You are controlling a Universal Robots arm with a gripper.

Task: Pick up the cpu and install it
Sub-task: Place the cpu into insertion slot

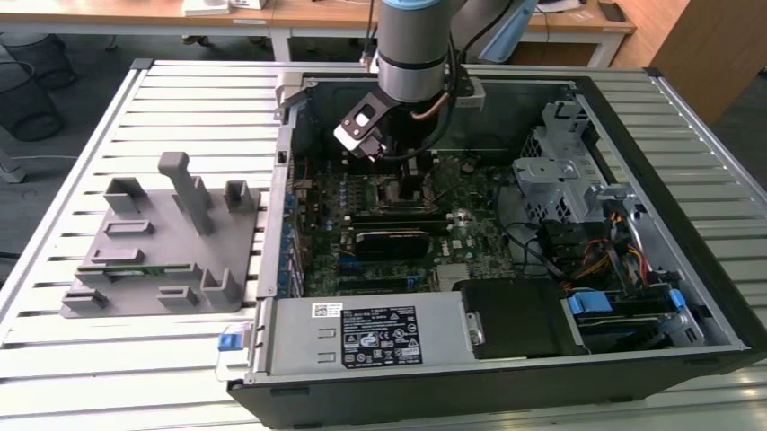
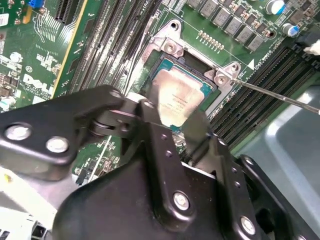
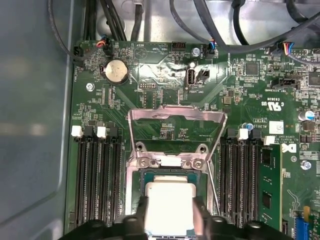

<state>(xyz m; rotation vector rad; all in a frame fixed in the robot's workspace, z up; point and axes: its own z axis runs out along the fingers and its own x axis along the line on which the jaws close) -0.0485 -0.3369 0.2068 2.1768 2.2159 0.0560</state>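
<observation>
The cpu [image 3: 170, 197], a small square chip with a silvery top, sits between my gripper's [image 3: 170, 216] two black fingers, right at the open motherboard socket [image 3: 134, 172]. In the second wrist view the fingers [image 2: 152, 112] flank two opposite edges of the cpu [image 2: 181, 94], and the gripper [image 2: 172, 119] is still open, closing on it. Whether the chip rests fully in the socket I cannot tell. The socket's metal load plate [image 3: 175, 116] stands flipped open. In the exterior view the gripper [image 1: 381, 160] hangs low inside the open computer case [image 1: 701, 296], over the motherboard.
Memory slots [image 3: 95, 180] flank the socket, and a green memory stick [image 3: 267, 195] stands in one. A thin metal lever [image 2: 280, 96] sticks out beside the socket. Cables and a drive cage [image 1: 563, 171] fill the case's right. A grey plastic fixture [image 1: 162, 242] lies on the slatted table.
</observation>
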